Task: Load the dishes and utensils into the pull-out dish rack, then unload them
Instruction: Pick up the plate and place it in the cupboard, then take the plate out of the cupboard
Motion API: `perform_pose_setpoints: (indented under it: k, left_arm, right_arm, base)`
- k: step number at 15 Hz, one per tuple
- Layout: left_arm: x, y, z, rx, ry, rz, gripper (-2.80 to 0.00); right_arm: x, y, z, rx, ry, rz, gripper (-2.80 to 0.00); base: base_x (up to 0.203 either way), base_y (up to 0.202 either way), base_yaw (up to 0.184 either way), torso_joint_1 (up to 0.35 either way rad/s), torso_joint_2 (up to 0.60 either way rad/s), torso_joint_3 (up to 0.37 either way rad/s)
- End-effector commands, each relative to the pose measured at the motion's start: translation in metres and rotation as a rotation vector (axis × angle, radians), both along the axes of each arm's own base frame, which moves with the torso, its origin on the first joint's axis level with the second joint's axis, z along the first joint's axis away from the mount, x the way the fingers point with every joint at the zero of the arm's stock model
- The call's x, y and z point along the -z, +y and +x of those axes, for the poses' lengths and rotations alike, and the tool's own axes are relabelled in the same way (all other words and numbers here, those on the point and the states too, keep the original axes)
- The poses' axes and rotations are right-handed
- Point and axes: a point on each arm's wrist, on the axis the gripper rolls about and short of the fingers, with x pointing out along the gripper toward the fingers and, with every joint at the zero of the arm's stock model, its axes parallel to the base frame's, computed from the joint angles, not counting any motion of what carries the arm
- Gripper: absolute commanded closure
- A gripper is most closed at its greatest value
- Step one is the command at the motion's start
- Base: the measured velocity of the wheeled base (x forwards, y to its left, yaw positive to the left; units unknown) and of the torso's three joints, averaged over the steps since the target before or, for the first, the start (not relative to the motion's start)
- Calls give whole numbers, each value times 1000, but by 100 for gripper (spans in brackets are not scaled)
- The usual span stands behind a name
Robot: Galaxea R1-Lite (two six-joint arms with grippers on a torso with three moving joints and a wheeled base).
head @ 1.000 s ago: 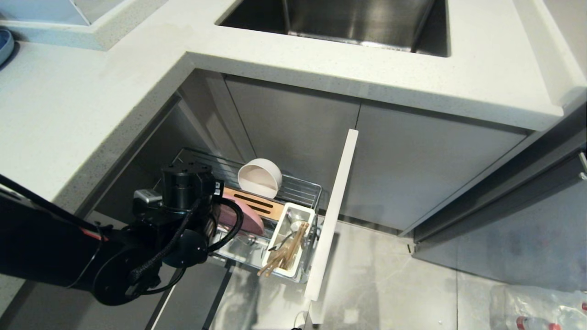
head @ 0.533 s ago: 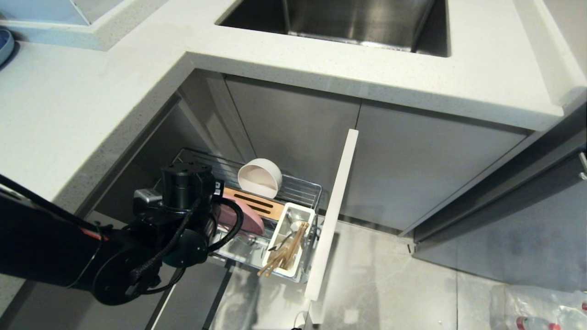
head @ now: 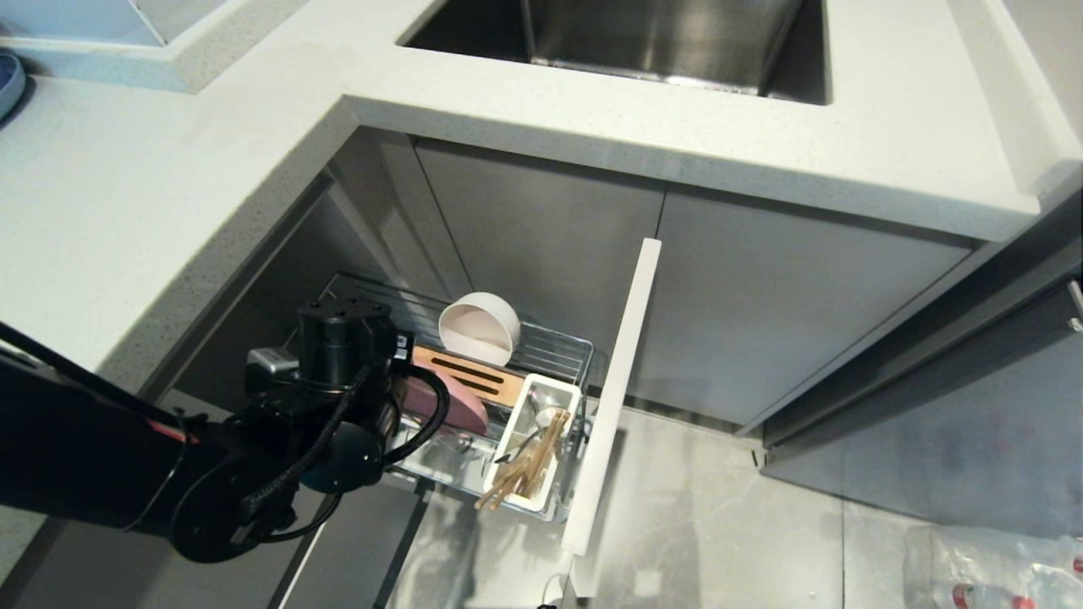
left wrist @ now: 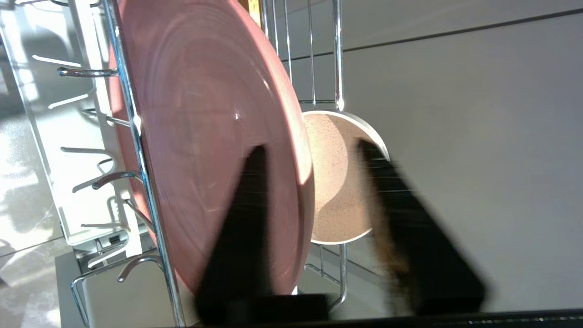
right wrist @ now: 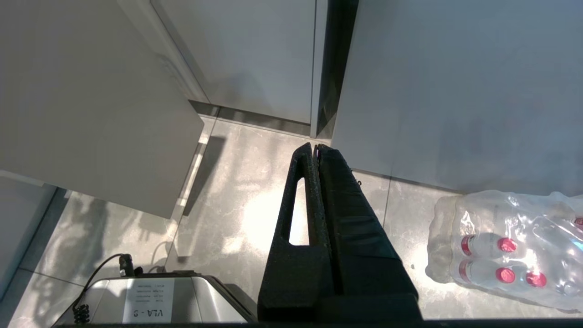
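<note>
Jaws, left: the left gripper (left wrist: pixel 309 150) stands parted, one finger (left wrist: pixel 241 228) over the plate's face, the other clear of the rim on the bowl's side; nothing is clamped.
Jaws, right: the right gripper (right wrist: pixel 316 152) hangs pressed together above the floor, holding nothing.
Change: in the head view nothing has moved since a second ago; arm, rack and dishes sit as before.
Plate: pale-pink plate (left wrist: pixel 205 136), glossy, faintly ringed, standing on edge between chrome wires.
Bowl: white bowl (head: pixel 479 328), round, tipped on its side, just behind the plate.
Rack: pull-out dish rack (head: pixel 554 347), thin chrome wire, pulled out under the speckled countertop (head: pixel 127 211).
Caddy: white plastic caddy (head: pixel 508 440) holding the wooden chopsticks (head: pixel 525 469) and the spoon (head: pixel 526 438).
Insert: slotted wooden insert (head: pixel 465 372), beside the caddy.
</note>
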Motion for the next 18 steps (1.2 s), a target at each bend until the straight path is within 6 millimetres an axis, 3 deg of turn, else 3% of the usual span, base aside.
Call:
perform_pose_setpoints:
  k: [1, 7, 12, 18]
  left_arm:
    - [-1, 0, 0, -7, -10, -10, -280]
    - [-8, -1, -2, 0, -25, 2, -280]
    - [-23, -3, -17, 31, -25, 10, -280]
    - [-68, 8, -53, 72, -50, -6, -280]
  right_arm:
    - [0, 0, 0, 0, 2, 0, 0]
    - [0, 0, 0, 0, 2, 0, 0]
    - [0, 0, 0, 0, 2, 0, 0]
    - [0, 0, 0, 0, 2, 0, 0]
  base:
    - [0, 0, 0, 0, 0, 0]
    - [0, 0, 0, 0, 0, 0]
    - [0, 0, 0, 0, 0, 0]
    - [0, 0, 0, 0, 0, 0]
